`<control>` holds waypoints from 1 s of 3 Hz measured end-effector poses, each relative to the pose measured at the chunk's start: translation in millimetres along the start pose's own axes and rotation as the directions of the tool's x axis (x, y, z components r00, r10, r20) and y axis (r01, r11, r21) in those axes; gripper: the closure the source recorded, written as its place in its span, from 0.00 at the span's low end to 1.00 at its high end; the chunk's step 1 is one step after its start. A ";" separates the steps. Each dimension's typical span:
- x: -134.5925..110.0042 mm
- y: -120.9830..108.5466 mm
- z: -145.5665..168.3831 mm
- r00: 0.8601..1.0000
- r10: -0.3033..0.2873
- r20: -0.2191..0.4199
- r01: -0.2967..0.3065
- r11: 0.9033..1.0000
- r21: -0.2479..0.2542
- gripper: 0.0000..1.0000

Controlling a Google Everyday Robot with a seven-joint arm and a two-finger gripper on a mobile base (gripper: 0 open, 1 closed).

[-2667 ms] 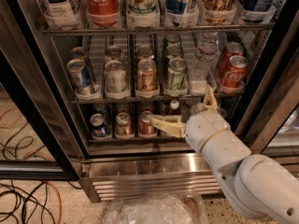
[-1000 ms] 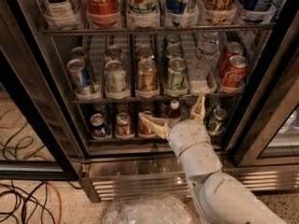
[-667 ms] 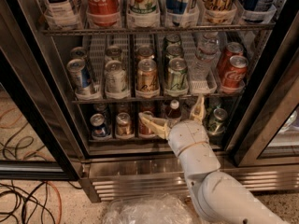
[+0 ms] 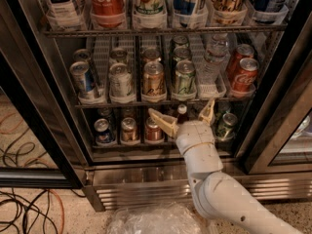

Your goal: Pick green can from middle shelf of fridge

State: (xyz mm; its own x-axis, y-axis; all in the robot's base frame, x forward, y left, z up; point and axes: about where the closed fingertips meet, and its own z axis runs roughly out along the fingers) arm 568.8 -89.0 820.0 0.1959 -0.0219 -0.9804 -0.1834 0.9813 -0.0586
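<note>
Only one camera view here. The gripper (image 4: 181, 108) sits in front of the fridge's (image 4: 138, 189) lower row, fingers spread wide and empty, just under the middle shelf (image 4: 122, 104). The green can (image 4: 185, 77) stands upright at the front of its lane, right of the gold-tan can (image 4: 153, 79). The wide spread looks meant to straddle the small bottle in the lower row.

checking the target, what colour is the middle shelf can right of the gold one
Pale green and white can, silver top; camera view. Open gripper just below it.
</note>
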 end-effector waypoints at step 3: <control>0.0 -0.1 0.1 1.000 0.000 0.000 0.000 1.000 0.000 0.28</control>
State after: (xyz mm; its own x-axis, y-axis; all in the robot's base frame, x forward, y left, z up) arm 568.9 -89.1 820.0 0.1962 -0.0217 -0.9803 -0.1833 0.9813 -0.0584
